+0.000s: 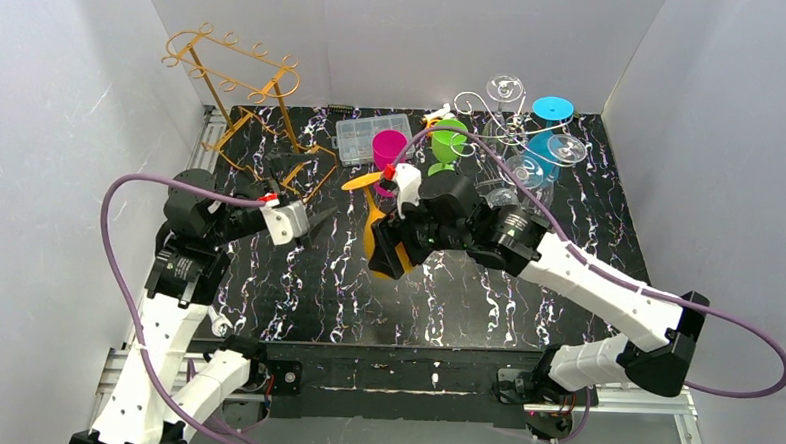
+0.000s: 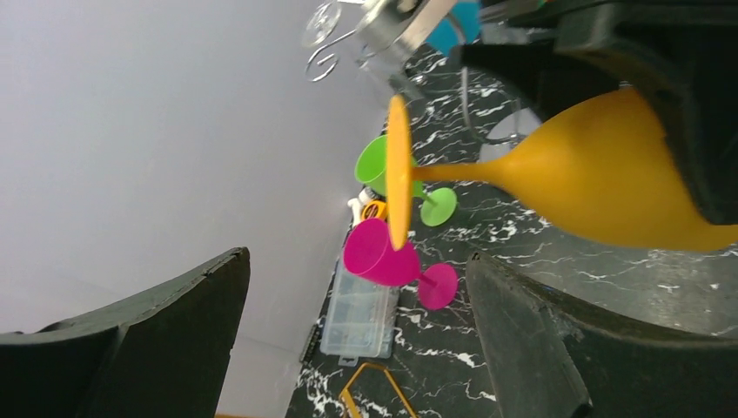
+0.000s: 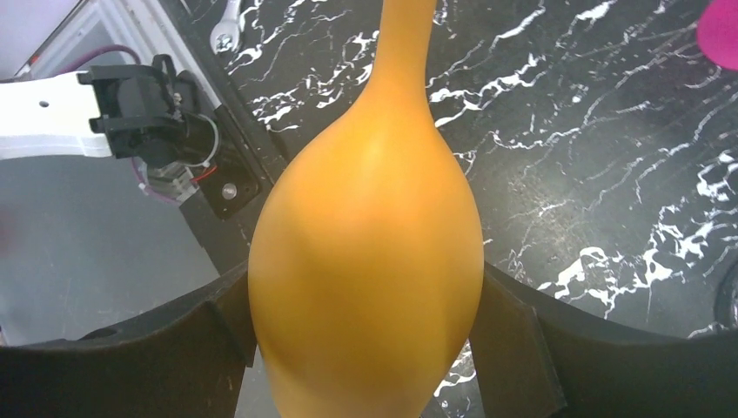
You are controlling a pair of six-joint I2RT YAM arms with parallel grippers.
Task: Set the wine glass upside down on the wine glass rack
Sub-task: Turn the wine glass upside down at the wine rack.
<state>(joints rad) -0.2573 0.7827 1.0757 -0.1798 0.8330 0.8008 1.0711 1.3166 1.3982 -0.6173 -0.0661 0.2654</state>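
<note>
The right gripper (image 1: 388,254) is clamped on the bowl of an orange wine glass (image 3: 365,261), one black finger pressed against each side. The glass is held off the black marbled table (image 1: 466,295), tipped over, its stem and round foot sticking out past the fingertips. The left gripper (image 1: 321,217) faces it from the other side, near the foot but not touching. Its jaws are spread wide with nothing between them.

Beyond the right gripper's fingertips sit a pink glass (image 1: 387,147), a green glass (image 1: 450,142) and a clear plastic box (image 1: 373,138). Farther back on the right gripper's side is a silver wire rack (image 1: 489,111), with clear glasses and a blue glass (image 1: 548,129) at it. Behind the left gripper stands a gold wire rack (image 1: 244,95).
</note>
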